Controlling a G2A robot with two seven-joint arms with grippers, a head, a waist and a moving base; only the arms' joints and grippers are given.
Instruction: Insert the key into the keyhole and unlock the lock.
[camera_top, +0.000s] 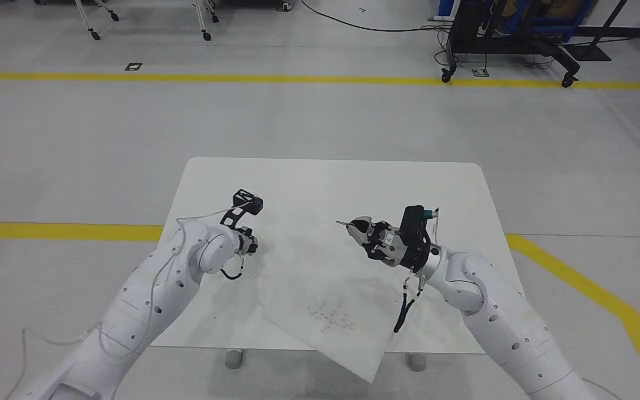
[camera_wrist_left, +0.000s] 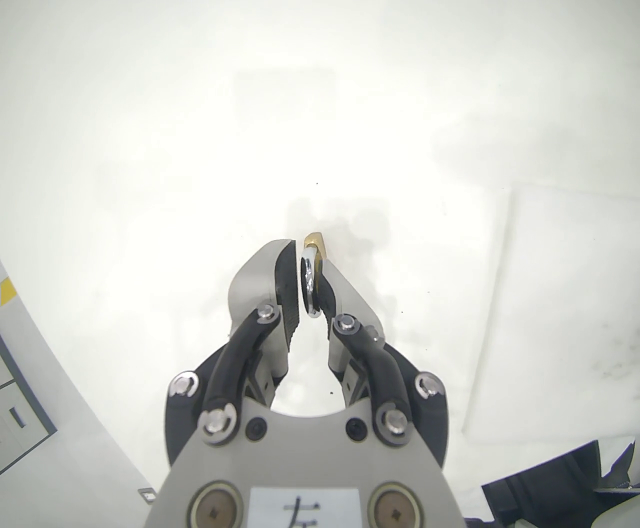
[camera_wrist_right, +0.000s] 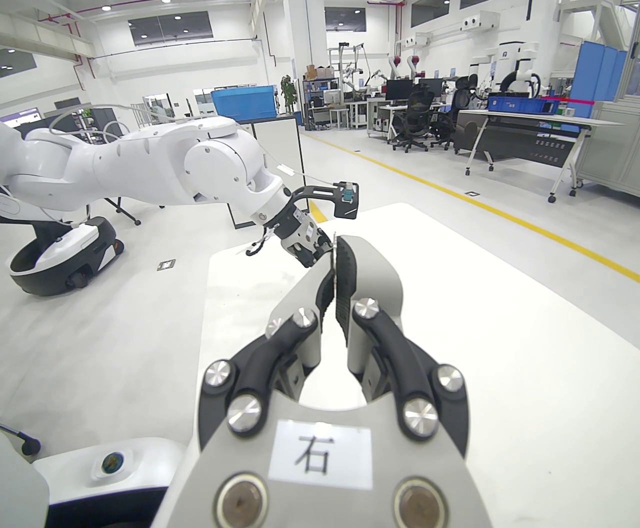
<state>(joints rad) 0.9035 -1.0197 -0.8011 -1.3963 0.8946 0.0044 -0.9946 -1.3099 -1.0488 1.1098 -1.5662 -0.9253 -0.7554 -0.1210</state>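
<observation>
**Top view.** The left gripper (camera_top: 247, 243) sits above the white table (camera_top: 300, 180), at nine o'clock of its centre. It is closing on the lock (camera_wrist_left: 315, 245), with the silver shackle between the pads and the brass body jutting past the tips. The right gripper (camera_top: 362, 231) lies toward three o'clock from the left one and well apart from it. It pinches the key (camera_top: 345, 224), whose thin blade points toward nine o'clock. A white sheet (camera_top: 330, 320) lies at six o'clock, overhanging the table's near edge.
</observation>
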